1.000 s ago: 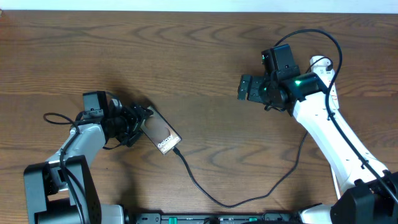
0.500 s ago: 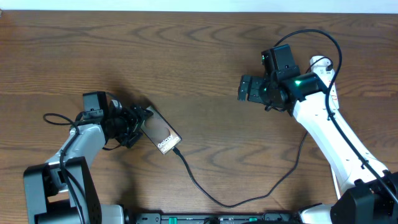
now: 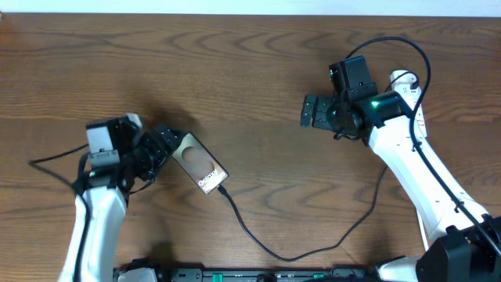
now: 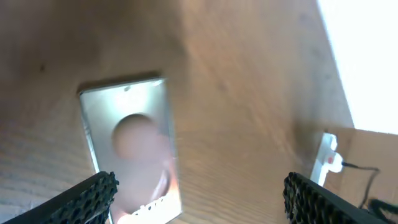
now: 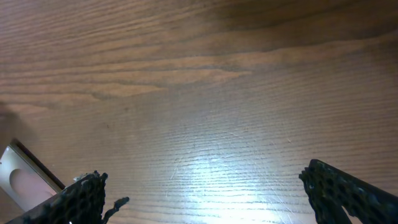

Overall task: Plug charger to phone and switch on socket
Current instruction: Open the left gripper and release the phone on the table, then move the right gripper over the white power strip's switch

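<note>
Wood surface (image 3: 235,63), phone (image 3: 200,166) flat, charger (image 3: 237,219) at its end; left pincer (image 3: 164,143) and right pincer (image 3: 308,111) both released.

Left claw (image 3: 163,139) and right claw (image 3: 308,111), both with jaws wide apart.

Phone (image 3: 199,164) on table (image 3: 235,78), left side; charger (image 3: 225,190) touching its near end.

Left wrist view blurred, glare on table (image 5: 231,185)
</note>
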You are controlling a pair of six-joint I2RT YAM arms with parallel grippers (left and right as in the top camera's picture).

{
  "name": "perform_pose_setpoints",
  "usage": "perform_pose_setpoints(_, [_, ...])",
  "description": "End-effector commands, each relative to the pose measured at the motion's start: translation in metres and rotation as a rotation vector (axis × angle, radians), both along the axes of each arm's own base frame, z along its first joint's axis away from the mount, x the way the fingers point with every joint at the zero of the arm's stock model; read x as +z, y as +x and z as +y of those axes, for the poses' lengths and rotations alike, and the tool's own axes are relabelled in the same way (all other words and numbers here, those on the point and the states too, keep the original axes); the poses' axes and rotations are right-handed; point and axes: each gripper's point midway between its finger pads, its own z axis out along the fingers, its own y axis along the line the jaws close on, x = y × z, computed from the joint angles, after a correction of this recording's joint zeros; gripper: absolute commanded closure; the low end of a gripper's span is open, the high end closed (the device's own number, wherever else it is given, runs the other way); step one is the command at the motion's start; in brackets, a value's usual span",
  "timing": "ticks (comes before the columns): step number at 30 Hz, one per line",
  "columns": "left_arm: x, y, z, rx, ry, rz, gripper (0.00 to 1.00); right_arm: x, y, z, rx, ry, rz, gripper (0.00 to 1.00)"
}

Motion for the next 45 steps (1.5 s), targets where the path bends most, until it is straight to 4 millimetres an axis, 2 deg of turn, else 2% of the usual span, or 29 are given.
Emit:
perform_pose_setpoints(1, [0.033,-0.003,0.0,-0.067,0.097,-0.162,0.12,0.005,0.0,-0.001,0.01,-0.018,-0.018,0.01])
perform_pose_setpoints(9, [0.088,-0.009,0.008,-0.048,0.185,-0.375,0.12,0.004,-0.004,-0.001,0.013,-0.004,0.002,0.01])
perform_pose_setpoints(13, [0.109,-0.012,0.018,-0.008,0.209,-0.441,0.12,0.019,0.007,-0.008,-0.01,0.105,-0.004,0.01])
perform_pose_setpoints(15, [0.118,-0.014,0.024,0.016,0.224,-0.475,0.12,0.036,0.017,-0.018,0.003,0.189,-0.027,0.01])
perform_pose_setpoints(18, [0.126,-0.016,0.031,0.042,0.238,-0.504,0.12,0.068,0.026,-0.046,0.01,0.316,-0.065,0.01])
perform_pose_setpoints(21, [0.128,-0.017,0.034,0.053,0.243,-0.51,0.12,0.095,0.027,-0.086,0.001,0.385,-0.113,0.01])
perform_pose_setpoints(23, [0.128,-0.017,0.034,0.054,0.242,-0.508,0.12,0.108,0.022,-0.121,-0.025,0.39,-0.144,0.01])
perform_pose_setpoints(25, [0.128,-0.017,0.034,0.054,0.242,-0.507,0.12,0.111,0.015,-0.152,-0.049,0.366,-0.161,0.01])
perform_pose_setpoints(28, [0.128,-0.017,0.034,0.054,0.242,-0.508,0.12,0.104,-0.001,-0.192,-0.054,0.308,-0.163,0.01])
perform_pose_setpoints(32, [0.128,-0.017,0.034,0.054,0.243,-0.508,0.12,0.082,-0.018,-0.225,-0.022,0.227,-0.113,0.01])
perform_pose_setpoints(35, [0.127,-0.017,0.034,0.054,0.242,-0.506,0.12,0.058,-0.019,-0.244,-0.032,0.177,-0.045,0.01])
perform_pose_setpoints(38, [0.126,-0.016,0.035,0.053,0.24,-0.5,0.12,0.038,-0.001,-0.245,-0.018,0.246,-0.047,0.01])
perform_pose_setpoints(45, [0.115,-0.016,0.035,0.051,0.228,-0.455,0.12,-0.023,0.037,-0.254,0.005,0.276,-0.024,0.01])
